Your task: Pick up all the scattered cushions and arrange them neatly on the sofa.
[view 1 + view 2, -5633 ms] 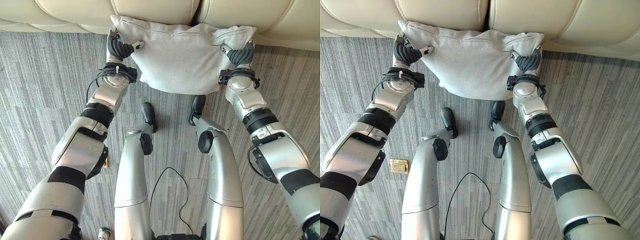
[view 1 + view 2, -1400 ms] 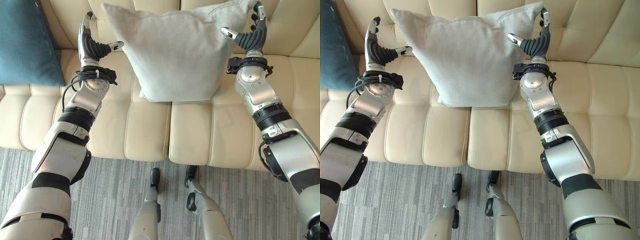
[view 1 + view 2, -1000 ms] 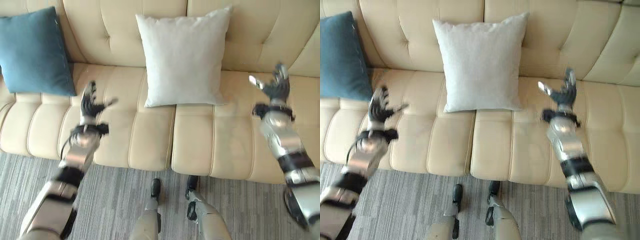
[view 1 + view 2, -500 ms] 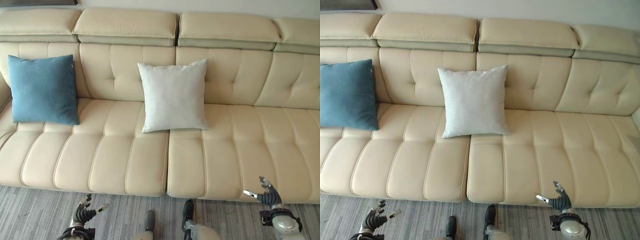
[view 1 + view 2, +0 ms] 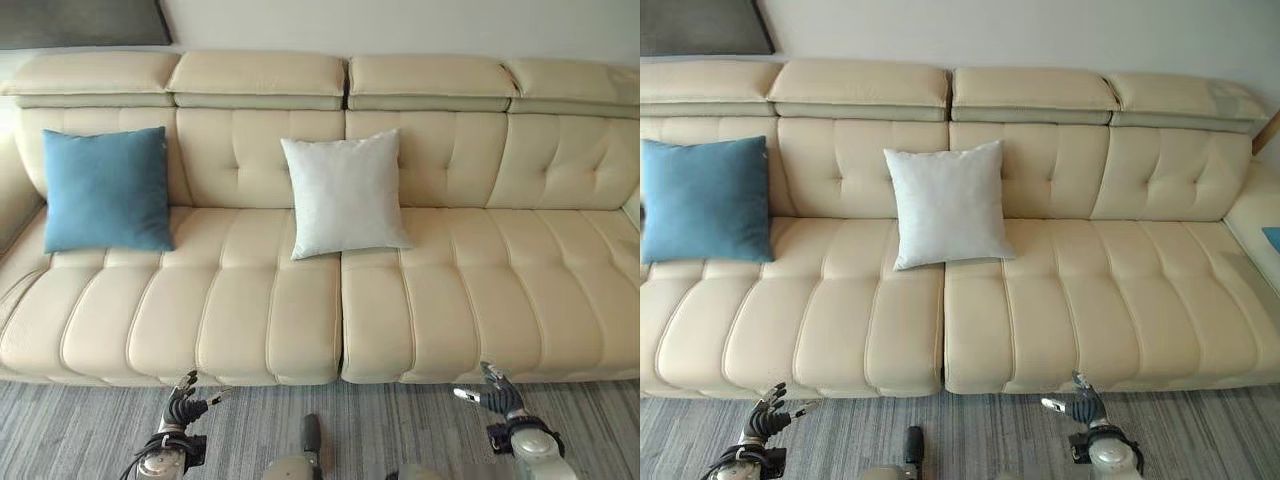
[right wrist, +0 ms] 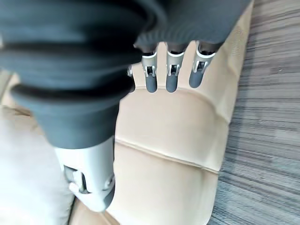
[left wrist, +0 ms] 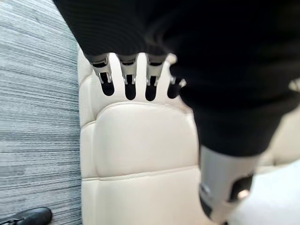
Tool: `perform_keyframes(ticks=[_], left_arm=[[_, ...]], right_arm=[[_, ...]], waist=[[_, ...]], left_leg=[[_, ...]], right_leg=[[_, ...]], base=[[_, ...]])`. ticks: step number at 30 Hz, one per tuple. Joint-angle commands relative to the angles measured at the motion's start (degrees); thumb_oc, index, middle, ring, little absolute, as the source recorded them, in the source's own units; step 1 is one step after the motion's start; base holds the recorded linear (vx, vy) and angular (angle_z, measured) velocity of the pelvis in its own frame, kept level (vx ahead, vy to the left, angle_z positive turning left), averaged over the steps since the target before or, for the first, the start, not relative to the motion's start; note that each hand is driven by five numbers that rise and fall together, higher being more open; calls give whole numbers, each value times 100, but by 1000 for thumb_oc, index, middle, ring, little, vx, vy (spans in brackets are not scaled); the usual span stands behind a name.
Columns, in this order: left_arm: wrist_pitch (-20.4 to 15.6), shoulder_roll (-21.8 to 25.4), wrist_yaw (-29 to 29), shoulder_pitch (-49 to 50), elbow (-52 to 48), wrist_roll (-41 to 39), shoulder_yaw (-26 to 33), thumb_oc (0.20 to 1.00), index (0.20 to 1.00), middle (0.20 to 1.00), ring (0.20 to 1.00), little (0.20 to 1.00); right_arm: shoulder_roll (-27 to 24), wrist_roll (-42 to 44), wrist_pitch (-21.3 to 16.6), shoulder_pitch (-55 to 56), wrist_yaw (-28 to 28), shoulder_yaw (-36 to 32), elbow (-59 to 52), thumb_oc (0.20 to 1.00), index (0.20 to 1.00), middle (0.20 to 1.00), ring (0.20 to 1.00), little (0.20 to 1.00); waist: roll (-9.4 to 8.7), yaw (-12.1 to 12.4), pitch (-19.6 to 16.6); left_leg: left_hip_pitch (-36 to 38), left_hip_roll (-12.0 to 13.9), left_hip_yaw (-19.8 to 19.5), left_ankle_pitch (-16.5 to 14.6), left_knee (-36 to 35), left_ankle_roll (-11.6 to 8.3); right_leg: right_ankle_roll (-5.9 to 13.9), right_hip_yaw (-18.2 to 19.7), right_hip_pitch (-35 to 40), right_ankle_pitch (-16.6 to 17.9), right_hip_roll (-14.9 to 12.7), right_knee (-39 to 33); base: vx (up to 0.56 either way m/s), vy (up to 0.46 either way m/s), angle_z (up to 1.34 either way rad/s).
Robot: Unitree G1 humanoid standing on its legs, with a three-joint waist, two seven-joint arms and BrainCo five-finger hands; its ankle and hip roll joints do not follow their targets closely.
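A long cream leather sofa (image 5: pixel 270 310) with tufted back and ribbed seat pads carries 2 square cushions and a third, blue one on its right armrest. The pale grey woven cushion (image 5: pixel 343 194) leans upright against the sofa's back near its middle seam; another blue cushion (image 5: pixel 106 189) leans near the sofa's left end. Below the sofa's front edge, over striped grey carpet (image 5: pixel 80 430), the left hand (image 5: pixel 181 407) and right hand (image 5: pixel 496 397) hang empty, fingers spread.

Each silver-fingered, dark-tipped left hand (image 5: pixel 183 407) and right hand (image 5: pixel 497 397) wears a black ribbed cover over its back and wrist. Below that sits a round silver-grey wrist joint. The thumbs are smooth silver-grey with small dark recesses.
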Motion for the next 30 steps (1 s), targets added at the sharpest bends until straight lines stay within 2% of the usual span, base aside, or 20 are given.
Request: perform_keyframes(ticks=[1,2,5,8,11,17,20,21,22,24,25,27,28,30], left_arm=[[-233,48,169,-249,-104,-125,-107,1000,1000,1000,1000,1000],[-242,31,187,-319,-118,-146,-159,1000,1000,1000,1000,1000],[-214,28,50,-317,-201,111,-390,1000,1000,1000,1000,1000],[-200,10,2,-264,-303,122,-433,1000,1000,1000,1000,1000],[-185,25,-56,-312,-220,171,-532,1000,1000,1000,1000,1000],[-141,125,-156,-355,-343,252,-657,1000,1000,1000,1000,1000],[-131,150,-159,-347,-337,261,-668,1000,1000,1000,1000,1000],[-114,171,-145,-316,-403,287,-660,1000,1000,1000,1000,1000],[-112,191,-139,-322,-440,262,-653,1000,1000,1000,1000,1000],[-128,295,-108,-287,-699,257,-590,1000,1000,1000,1000,1000],[-127,298,-108,-289,-700,257,-588,1000,1000,1000,1000,1000],[-109,351,-125,-287,-753,150,-539,1000,1000,1000,1000,1000],[-99,349,-95,-269,-715,45,-452,1000,1000,1000,1000,1000],[-64,335,-85,-277,-671,67,-485,1000,1000,1000,1000,1000]], right_arm=[[-101,361,-140,26,-304,-175,-164,1000,1000,1000,1000,1000],[-125,417,-149,-29,-353,-194,-167,1000,1000,1000,1000,1000],[-154,464,-144,-15,-314,-216,-53,1000,1000,1000,1000,1000],[-150,483,-138,34,-296,-233,21,1000,1000,1000,1000,1000],[-121,528,-138,28,-264,-259,150,1000,1000,1000,1000,1000],[-68,617,-93,-11,-243,-254,246,1000,1000,1000,1000,1000],[-34,625,-57,-22,-256,-207,234,1000,1000,1000,1000,1000],[-16,599,-24,-17,-254,-137,223,1000,1000,1000,1000,1000],[7,583,-18,-30,-253,-92,200,1000,1000,1000,1000,1000],[29,463,-42,-91,-251,62,74,1000,1000,1000,1000,1000],[32,462,-41,-93,-252,62,73,1000,1000,1000,1000,1000],[22,414,-72,-157,-272,169,-71,1000,1000,1000,1000,1000],[58,383,-92,-194,-266,291,-181,1000,1000,1000,1000,1000],[79,384,-81,-184,-264,296,-240,1000,1000,1000,1000,1000]], waist=[[-234,-48,-71],[-224,-62,-23],[-285,-161,23],[-264,-191,22],[-228,-244,-48],[-233,-369,-39],[-266,-415,-52],[-305,-476,-18],[-326,-461,-16],[-319,-324,19],[-328,-329,9],[-306,-166,39],[-273,-1,29],[-314,-33,23]], left_leg=[[166,-206,-7,-196,-219,-332],[41,-222,-46,-176,-142,-382],[193,-400,-643,-791,318,-269],[191,-435,-811,-821,445,-298],[328,-417,-747,-870,276,-231],[418,-464,-558,-1032,428,-123],[426,-426,-302,-1142,548,-66],[451,-335,59,-1293,683,-1],[427,-285,188,-1294,687,8],[487,-46,582,-1416,784,26],[469,-53,582,-1398,780,26],[527,141,827,-1464,851,12],[701,398,1107,-1653,917,-65],[822,464,1190,-1706,937,-87]], right_leg=[[366,34,-381,978,32,-692],[350,4,-411,1028,26,-748],[309,52,-597,1223,-85,-655],[324,121,-598,1242,-79,-672],[329,170,-591,1238,-64,-635],[398,556,-685,1343,-113,-553],[484,859,-856,1433,-86,-486],[582,1081,-1048,1488,-38,-376],[601,1055,-1172,1517,-40,-305],[495,223,-1206,1423,-297,-202],[493,223,-1222,1435,-303,-207],[378,-759,-1122,1266,-572,-52],[418,-1610,-1033,1154,-832,234],[372,-1651,-1023,1090,-844,302]], base=[[-242,-164,64],[-285,-123,52],[-186,-6,-5],[-24,40,-35],[34,57,-20],[7,75,-28],[-7,89,-78],[-32,86,-179],[-24,29,-231],[-7,-69,-192],[5,-90,-139],[54,-114,-152],[106,-100,-88],[182,-180,-163]])
